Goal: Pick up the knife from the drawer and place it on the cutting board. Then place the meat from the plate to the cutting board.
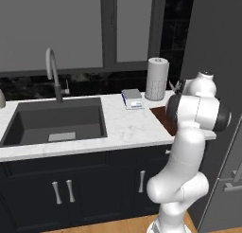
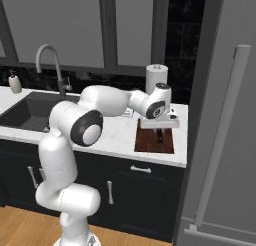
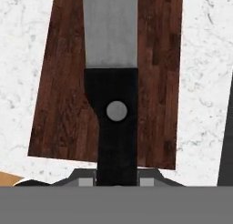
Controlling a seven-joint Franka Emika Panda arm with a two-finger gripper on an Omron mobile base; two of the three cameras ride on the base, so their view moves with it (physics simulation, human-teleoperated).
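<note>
My gripper (image 3: 116,180) is shut on the knife (image 3: 113,109), holding its black handle between the fingers. The grey blade points away from the hand, over the reddish-brown cutting board (image 3: 59,104). From the right base view, the gripper (image 2: 160,132) hangs just above the cutting board (image 2: 150,142) at the counter's right end, with the knife (image 2: 160,136) dark beneath it. A corner of the cutting board (image 1: 160,114) shows beside the arm. The drawer (image 2: 142,177) below the board looks shut. The plate and the meat are hidden.
A dark sink (image 1: 56,120) with a curved faucet (image 1: 54,71) takes up the left of the marble counter. A grey-and-blue scale (image 1: 132,98) and a paper towel roll (image 1: 156,78) stand behind the board. A tall grey fridge (image 2: 225,115) walls off the right side.
</note>
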